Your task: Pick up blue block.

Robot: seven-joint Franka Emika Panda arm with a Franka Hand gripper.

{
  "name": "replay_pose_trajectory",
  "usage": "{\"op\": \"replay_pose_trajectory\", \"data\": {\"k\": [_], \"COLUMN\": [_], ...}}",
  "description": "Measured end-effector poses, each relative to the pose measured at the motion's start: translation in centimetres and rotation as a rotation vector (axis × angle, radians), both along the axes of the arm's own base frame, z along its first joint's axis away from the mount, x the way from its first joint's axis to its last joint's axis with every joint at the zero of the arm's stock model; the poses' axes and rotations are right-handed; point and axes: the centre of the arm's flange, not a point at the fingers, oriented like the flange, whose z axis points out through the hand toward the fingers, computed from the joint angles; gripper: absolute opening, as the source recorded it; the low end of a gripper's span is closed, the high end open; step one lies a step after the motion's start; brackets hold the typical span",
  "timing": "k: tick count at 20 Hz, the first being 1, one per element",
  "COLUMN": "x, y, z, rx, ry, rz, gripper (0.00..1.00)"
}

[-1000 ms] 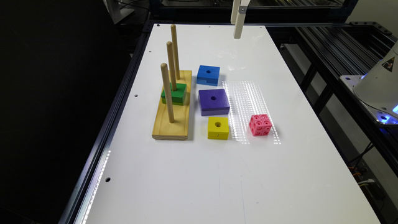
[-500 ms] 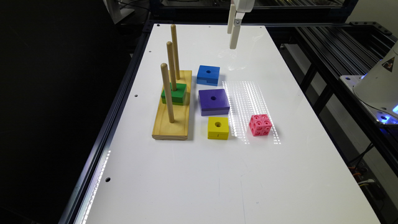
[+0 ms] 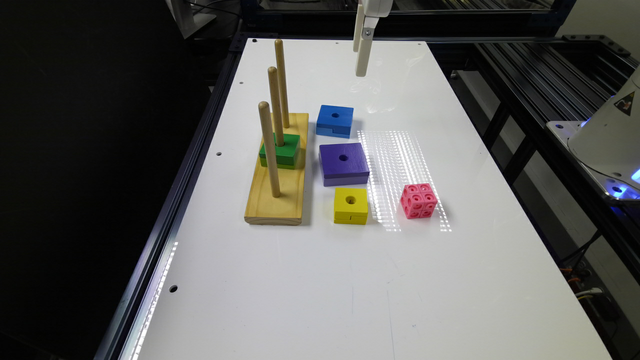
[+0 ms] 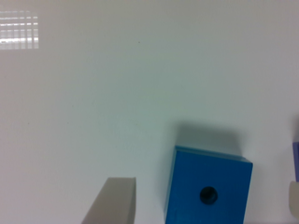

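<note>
A glossy white tabletop (image 3: 320,280) on a black frame carried the blocks. The blue block (image 3: 334,120), squarish with a round centre hole, lay flat in the upper middle of the exterior view. The tool (image 3: 362,59) hung above it, touching nothing; its fingers were wide open.

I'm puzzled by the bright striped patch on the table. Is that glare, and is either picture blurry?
Exterior view: yes, a grid of reflected light on the glossy table, beside the purple block; the image is sharp. Wrist view: softer focus, the same glare in one corner, the blue block casting a faint shadow.
</note>
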Motion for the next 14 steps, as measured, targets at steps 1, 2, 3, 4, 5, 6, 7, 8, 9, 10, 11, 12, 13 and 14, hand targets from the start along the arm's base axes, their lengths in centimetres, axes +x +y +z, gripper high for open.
{"op": "replay_pose_trajectory", "data": {"k": [1, 2, 3, 4, 5, 6, 7, 8, 9, 10, 11, 12, 13, 14], "x": [0.0, 0.1, 0.1, 0.1, 0.2, 0.3, 0.3, 0.3, 0.4, 0.4, 0.4, 0.4, 0.5, 0.5], "y": [0.0, 0.1, 0.1, 0.1, 0.1, 0.1, 0.1, 0.1, 0.1, 0.1, 0.0, 0.0, 0.0, 0.0], "z": [-0.3, -0.6, -1.0, -1.3, -1.8, -2.1, -2.5, -2.6, -2.7, -2.7, -2.7, -2.7, -2.7, -2.7], "rx": [0.001, 0.002, 0.003, 0.003, 0.004, 0.004, 0.004, 0.004, 0.004, 0.005, 0.004, 0.004, 0.004, 0.004], "ry": [0.004, 0.007, 0.009, 0.01, 0.011, 0.011, 0.011, 0.012, 0.012, 0.012, 0.011, 0.011, 0.011, 0.01], "rz": [0.001, 0.001, 0.002, 0.002, 0.002, 0.003, 0.003, 0.003, 0.003, 0.003, 0.003, 0.003, 0.003, 0.003], "gripper": [1.0, 1.0, 1.0, 1.0, 1.0, 1.0, 1.0, 1.0, 1.0, 1.0, 1.0, 1.0, 1.0, 1.0]}}
